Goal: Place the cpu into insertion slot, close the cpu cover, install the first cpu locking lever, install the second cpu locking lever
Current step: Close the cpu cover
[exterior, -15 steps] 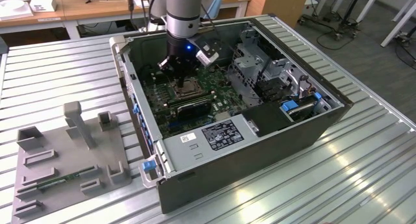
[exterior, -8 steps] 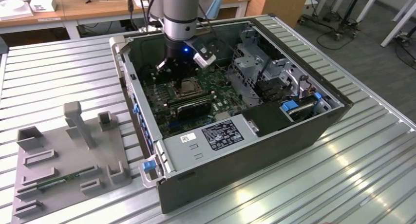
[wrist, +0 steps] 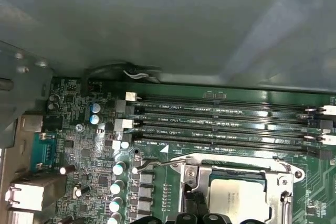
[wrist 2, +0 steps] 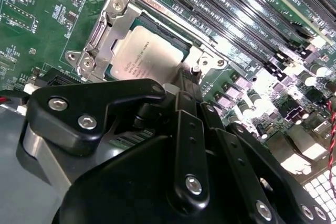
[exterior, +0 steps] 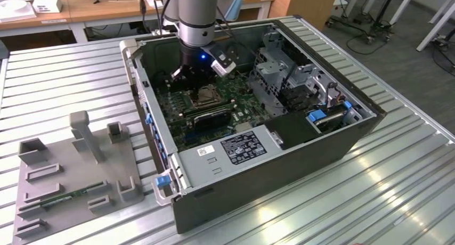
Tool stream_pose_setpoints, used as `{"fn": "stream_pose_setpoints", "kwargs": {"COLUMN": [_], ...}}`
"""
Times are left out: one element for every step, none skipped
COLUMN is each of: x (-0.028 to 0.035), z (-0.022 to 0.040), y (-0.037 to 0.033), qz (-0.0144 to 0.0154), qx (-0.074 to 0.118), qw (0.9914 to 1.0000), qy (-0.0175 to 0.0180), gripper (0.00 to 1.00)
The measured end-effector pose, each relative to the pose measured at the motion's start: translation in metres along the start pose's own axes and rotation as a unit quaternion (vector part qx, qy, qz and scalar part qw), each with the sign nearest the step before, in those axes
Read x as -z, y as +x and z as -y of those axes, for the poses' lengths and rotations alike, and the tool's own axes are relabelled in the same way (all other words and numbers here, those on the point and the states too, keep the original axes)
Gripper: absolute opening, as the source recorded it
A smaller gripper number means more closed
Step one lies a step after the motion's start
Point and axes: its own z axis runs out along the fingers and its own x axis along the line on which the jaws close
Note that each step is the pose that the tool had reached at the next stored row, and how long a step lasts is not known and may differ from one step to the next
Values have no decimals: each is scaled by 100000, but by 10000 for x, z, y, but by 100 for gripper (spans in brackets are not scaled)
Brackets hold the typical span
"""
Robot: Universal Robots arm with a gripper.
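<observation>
i see the cpu (wrist 2: 149,51), a small flat square with a pale silver-beige top, seated level in the insertion slot (exterior: 201,97) on the green board inside the case, just beside the long memory slots. the cpu cover (wrist 2: 106,31), a thin silvery frame, lies down over the slot. its square cut-out leaves the chip's top showing in both wrist views.

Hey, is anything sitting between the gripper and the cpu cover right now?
Nothing visible does. In the second wrist view the gripper hangs right at the edge of the cpu cover, whose metal frame lies around the cpu. The memory slots run beside the cover, not in between.
</observation>
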Motion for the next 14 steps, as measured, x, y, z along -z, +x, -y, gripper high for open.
{"fn": "stream_pose_setpoints", "kwargs": {"x": [-4, -6, -8, -10, -10, -10, -10, -10, -10, -10, -10, -11, -11, -11], "z": [0, 0, -1, -2, -2, -2, -2, -2, -2, -2, -2, -2, -2, -2], "y": [0, 0, -1, -1, -1, -1, -1, -1, -1, -1, -1, -1, -1, -1], "qz": [-5, 11, 25, 38, 39, 43, 41, 42, 42, 41, 43, 45, 42, 44], "qx": [1, -1, 1, 2, 2, 2, 2, 3, 1, 2, 1, 2, 2, 3], "qw": [100000, 100000, 100000, 100000, 100000, 100000, 100000, 100000, 100000, 100000, 100000, 100000, 100000, 100000], "qy": [4, -13, -31, -49, -50, -51, -52, -52, -51, -53, -55, -57, -54, -54], "gripper": [11, 11, 11, 11, 11, 11, 11, 11, 11, 11, 11, 11, 11, 11]}}
